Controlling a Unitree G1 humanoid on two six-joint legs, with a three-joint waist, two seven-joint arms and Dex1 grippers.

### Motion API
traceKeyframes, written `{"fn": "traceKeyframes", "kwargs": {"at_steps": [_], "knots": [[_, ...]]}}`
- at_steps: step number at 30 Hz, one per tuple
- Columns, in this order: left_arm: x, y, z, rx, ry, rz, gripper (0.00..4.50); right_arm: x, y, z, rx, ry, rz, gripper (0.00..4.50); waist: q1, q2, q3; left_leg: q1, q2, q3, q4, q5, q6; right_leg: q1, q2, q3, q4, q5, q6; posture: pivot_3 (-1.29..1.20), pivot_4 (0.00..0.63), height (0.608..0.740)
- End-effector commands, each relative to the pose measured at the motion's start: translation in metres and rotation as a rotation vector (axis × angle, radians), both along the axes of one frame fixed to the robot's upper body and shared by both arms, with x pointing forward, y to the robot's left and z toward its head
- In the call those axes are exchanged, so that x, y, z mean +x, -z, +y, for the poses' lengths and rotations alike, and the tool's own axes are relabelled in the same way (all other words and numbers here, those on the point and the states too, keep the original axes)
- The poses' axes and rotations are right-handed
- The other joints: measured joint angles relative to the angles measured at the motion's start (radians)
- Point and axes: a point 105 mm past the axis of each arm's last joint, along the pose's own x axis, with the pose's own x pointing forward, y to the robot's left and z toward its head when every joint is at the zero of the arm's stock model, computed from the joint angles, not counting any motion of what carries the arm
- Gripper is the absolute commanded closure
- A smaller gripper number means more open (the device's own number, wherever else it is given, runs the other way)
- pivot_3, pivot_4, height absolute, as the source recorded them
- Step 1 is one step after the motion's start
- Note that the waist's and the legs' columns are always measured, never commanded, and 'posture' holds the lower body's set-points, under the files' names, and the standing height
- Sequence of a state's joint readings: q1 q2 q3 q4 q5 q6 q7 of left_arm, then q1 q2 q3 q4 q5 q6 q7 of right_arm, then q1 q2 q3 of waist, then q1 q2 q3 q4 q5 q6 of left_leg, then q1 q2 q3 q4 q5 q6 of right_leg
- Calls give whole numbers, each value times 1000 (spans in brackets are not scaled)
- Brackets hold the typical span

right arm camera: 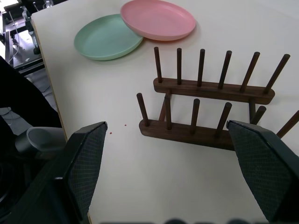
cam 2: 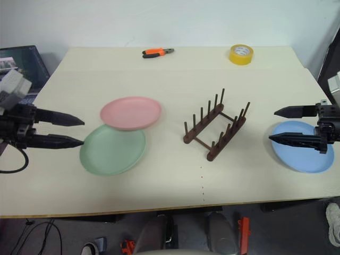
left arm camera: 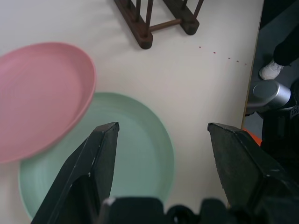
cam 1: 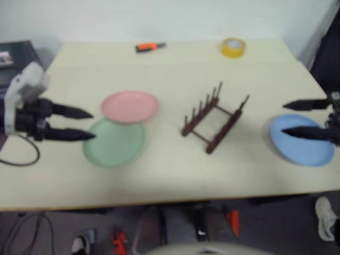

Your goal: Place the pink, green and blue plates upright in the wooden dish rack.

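On the near half of the desk (cam 2: 175, 186), nothing is racked yet. Left gripper (cam 2: 79, 131) hovers at the left edge, jaws apart and empty, tips aimed at the green plate (cam 2: 112, 150). Right gripper (cam 2: 273, 125) hangs over the right edge, jaws wide apart and empty, well above the blue plate (cam 2: 302, 146), which lies flat.

Mid-desk: the pink plate (cam 2: 130, 112) rests partly on the far rim of the green one, so it sits slightly tilted. Wooden dish rack (cam 2: 217, 132) stands between the plate pair and the blue plate, set diagonally, all slots vacant.

Far edge: orange-and-black tool (cam 2: 157, 52) and a yellow tape roll (cam 2: 241, 53), well apart from the work.

Risks, as judged:
- lifting green first would drag or tip pink off it
- flat plates give little rim to pinch; a jaw could skid one toward the desk edge, blue especially
- light rack may shift or topple if a plate strikes the pegs off-angle
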State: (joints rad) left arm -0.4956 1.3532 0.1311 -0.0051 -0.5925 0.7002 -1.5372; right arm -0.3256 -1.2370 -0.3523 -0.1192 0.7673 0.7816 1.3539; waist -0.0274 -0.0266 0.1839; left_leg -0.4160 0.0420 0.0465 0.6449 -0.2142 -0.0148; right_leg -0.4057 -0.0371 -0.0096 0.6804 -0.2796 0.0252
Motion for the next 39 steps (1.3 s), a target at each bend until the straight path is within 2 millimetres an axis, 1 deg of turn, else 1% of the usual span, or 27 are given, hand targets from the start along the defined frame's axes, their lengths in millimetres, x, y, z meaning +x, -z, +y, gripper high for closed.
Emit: {"fn": "traceKeyframes", "kwargs": {"at_steps": [1, 5, 8, 10, 14, 17, 18, 20, 22, 24, 27, 30, 33, 39], "knots": [[-1, -6, -4, 3, 30, -21, 1171, -3, -14, 5, -10, -21, -54, 0, 0, 0, 0, 0, 0, 0, 0, 0, 0, 0, 0, 0, 0, 0, 0, 0, 150, 740], [-2, 0, -10, 4, 57, -13, 1171, 0, -13, 7, -14, -28, -67, 0, -1, 0, 0, 0, 1, 1, 0, 0, 0, -1, 1, 1, 0, 0, 0, 0, 150, 740], [1, -1, -23, -28, 88, -27, 1171, 4, -16, 5, -15, -23, -83, 0, 0, 0, 0, 0, 1, 1, 0, 0, 0, -1, 1, 1, 0, 0, 0, 0, 150, 740], [3, 2, -30, -27, 108, -34, 1171, 6, -18, 6, -13, -22, -89, 0, 0, 0, 0, 0, 1, 2, 0, 0, 0, -1, 1, 1, 0, 1, 0, 0, 150, 740], [4, 7, -44, -36, 144, -43, 1171, 3, -19, 9, -18, -30, -88, 0, 1, 0, 0, 0, 1, 3, 0, 0, 0, -1, 1, 2, 0, 1, 0, 0, 150, 740], [8, 10, -55, -49, 145, -59, 1171, 3, -17, 6, -24, -21, -86, 0, 1, 0, 0, 0, 1, 2, 0, 0, 0, -1, 2, 2, 0, 1, 0, 0, 150, 740], [12, 22, -63, -38, 149, -65, 1171, 4, -11, 4, -28, 3, -78, 0, 1, 0, 0, 0, 1, 2, 0, 0, 0, -1, 2, 2, 0, 1, 0, 0, 150, 740], [15, 35, -82, -23, 172, -86, 1171, 4, -7, 1, -29, 35, -69, 0, 2, 0, 0, 1, 2, 2, 1, 0, 0, 0, 2, 2, 0, 1, 0, 0, 150, 740], [18, 39, -106, -61, 209, -103, 1171, 2, -9, -3, -26, 51, -76, 0, 7, 0, 0, 0, 1, 3, 1, 0, 0, 1, 2, 3, 0, 2, 1, 0, 150, 740], [23, 48, -122, -53, 217, -114, 1171, 2, -7, -5, -29, 67, -80, 0, 11, -1, 0, -1, 1, 3, 2, 0, 0, 0, 2, 3, 0, 3, 2, 0, 150, 740], [27, 66, -138, -20, 227, -112, 1171, -6, -9, 0, -28, 63, -80, 0, 10, 0, 0, 0, 1, 3, 2, 0, 0, 1, 2, 4, -1, 3, 3, 0, 150, 740], [32, 78, -156, -9, 226, -128, 1171, -13, -14, 0, -29, 75, -95, 0, 11, 0, 0, 0, 1, 3, 2, 0, 0, 1, 3, 5, 0, 3, 3, 0, 150, 740], [46, 88, -172, -2, 170, -154, 1171, -19, -15, -1, -30, 100, -103, 0, 15, 0, 0, 0, 1, 3, 2, 0, 0, 1, 3, 5, 0, 3, 3, 0, 150, 740], [66, 102, -195, -3, 34, -116, 1171, -29, -16, 1, -27, 130, -113, 0, 22, 0, -1, 0, 0, 2, 3, 0, 0, 1, 3, 5, -1, 4, 3, 0, 150, 740]]}}
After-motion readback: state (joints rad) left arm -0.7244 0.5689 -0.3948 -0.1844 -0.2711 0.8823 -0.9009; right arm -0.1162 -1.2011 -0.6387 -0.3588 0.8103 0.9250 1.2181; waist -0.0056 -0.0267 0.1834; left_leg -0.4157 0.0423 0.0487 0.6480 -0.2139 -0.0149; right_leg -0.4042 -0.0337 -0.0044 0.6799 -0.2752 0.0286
